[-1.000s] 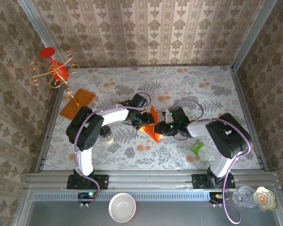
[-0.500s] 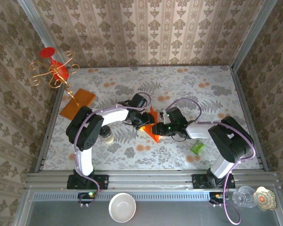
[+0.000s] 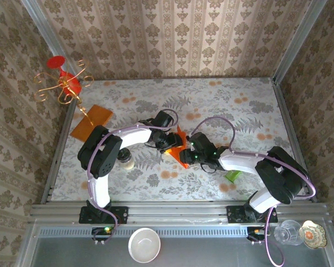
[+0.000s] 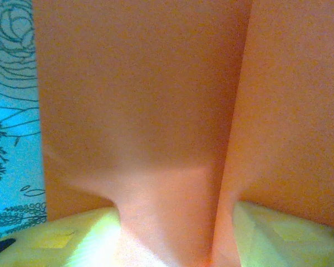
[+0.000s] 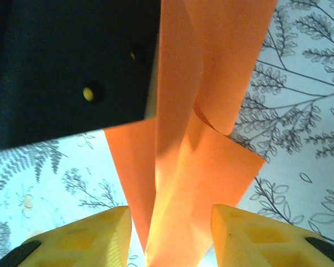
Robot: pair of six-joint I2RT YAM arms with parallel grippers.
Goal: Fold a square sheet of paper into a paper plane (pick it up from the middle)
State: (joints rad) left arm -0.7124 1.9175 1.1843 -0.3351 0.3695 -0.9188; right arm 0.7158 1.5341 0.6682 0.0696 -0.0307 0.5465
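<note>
Biggest of all, the bench [image 3: 222,100], with a flowery cloth on top and papered walls around it.

Next, two black-and-white arms, bent in from 7 and 5 o'clock to meet at the middle: left arm [image 3: 108,146] and right arm [image 3: 267,167].

At 10 o'clock, a gold wire stand [image 3: 64,89] with red cups on it. Just below that, near 9 o'clock, a dull orange flat sheet [image 3: 92,120] lying on the cloth. Off the bench at 6 o'clock, on the grey ledge, a white bowl [image 3: 143,245].

Right at the middle, the square sheet of paper [image 3: 181,160] [image 4: 139,100] [image 5: 183,167], bright red-orange, folded with creases, standing up between the two tools. Left tool [image 3: 166,142] [image 4: 175,233] on its 9 o'clock side, right tool [image 3: 186,151] [image 5: 170,233] on its 3 o'clock side.

From the left wrist, paper very close up, running down between the yellow fingers [image 4: 61,239]. Fingers apart, but hard to tell if squeezing the paper or not.

From the right wrist, yellow fingers [image 5: 250,236] apart, with the paper in the gap and a bit of cloth showing beside it. Not pinched.

Small things last: a little jar [image 3: 126,160] at 8 o'clock by the left arm, a green thing [image 3: 232,174] at 4 o'clock, and a clear glass [image 3: 288,232] off the bench at the 5 o'clock corner.
</note>
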